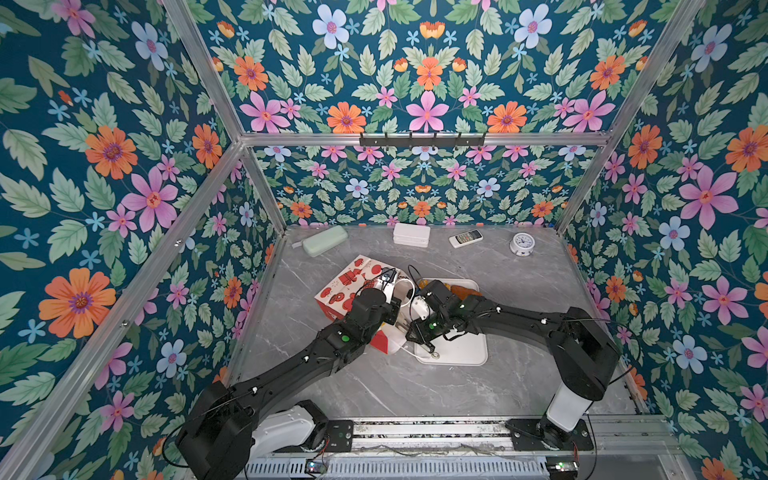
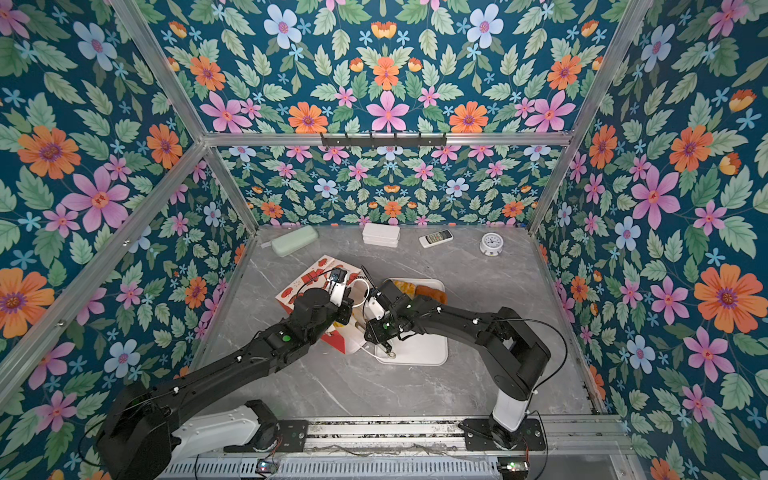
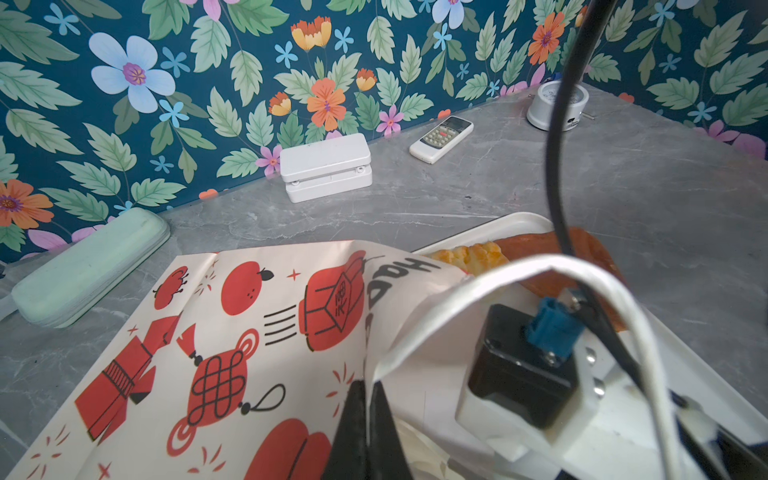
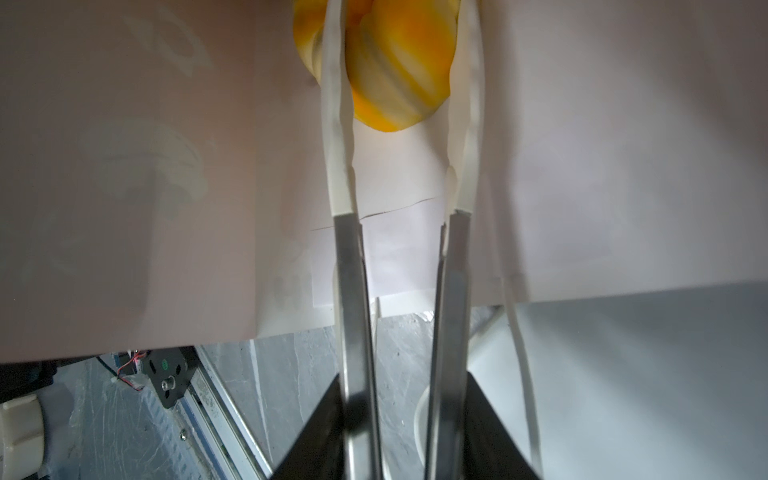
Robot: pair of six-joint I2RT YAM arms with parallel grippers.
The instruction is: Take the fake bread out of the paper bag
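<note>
The paper bag [image 1: 345, 282] [image 2: 307, 278] lies on its side on the grey table, with its mouth toward the white tray [image 1: 461, 353]. My left gripper [image 3: 368, 399] is shut on the rim of the bag [image 3: 249, 332] beside the white cord handle [image 3: 540, 266]. My right gripper [image 4: 397, 16] reaches inside the bag [image 4: 166, 166]; its long white-tipped fingers [image 4: 338, 124] press either side of a yellow-orange fake bread [image 4: 399, 83]. Two more pieces of fake bread [image 1: 461, 289] [image 2: 430, 291] [image 3: 473, 255] lie at the tray's far end.
Along the back wall stand a pale green case [image 1: 325, 241], a white box [image 1: 411, 235], a remote [image 1: 466, 238] and a small clock [image 1: 522, 243]. Floral walls with metal frame posts close in the table on three sides.
</note>
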